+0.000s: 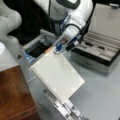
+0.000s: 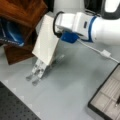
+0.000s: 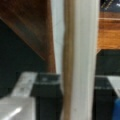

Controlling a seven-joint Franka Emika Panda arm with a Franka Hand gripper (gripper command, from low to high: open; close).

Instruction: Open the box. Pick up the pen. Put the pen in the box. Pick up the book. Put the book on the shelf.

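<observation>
Pincer [image 1: 57, 49] is clamped on the top edge of the book [image 1: 58, 73], seen in a front view just below the arm's wrist; in a front view from the opposite side the pincer [image 2: 58, 33] sits at the book [image 2: 46, 41] near its upper end. In the wrist view the fingers [image 3: 47, 86] show as 2 dark blocks set narrowly apart, 1 on either side of the book's edge [image 3: 82, 60], so the jaws are closed onto the cover and pages, no wider than the book's thickness. Book hangs below the pincer, tilted, spiral binding along its lower-left long edge in a front view, clear of the grey tabletop [image 1: 100, 95]. Judgement: gripping by 1 edge lets it hang free for carrying. Below the book stands a small metal rack [image 1: 63, 107], apparently where the book had been propped; contact between the 2 cannot be told. Shelf [image 2: 23, 12], reddish-brown wood, lies just beyond the pincer, and in the wrist view the shelf [image 3: 110, 32] fills the background behind the book. Box [image 1: 97, 53] sits well apart from the pincer, lid open, with small dark items in its grey lining; whether 1 is the pen cannot be told.
</observation>
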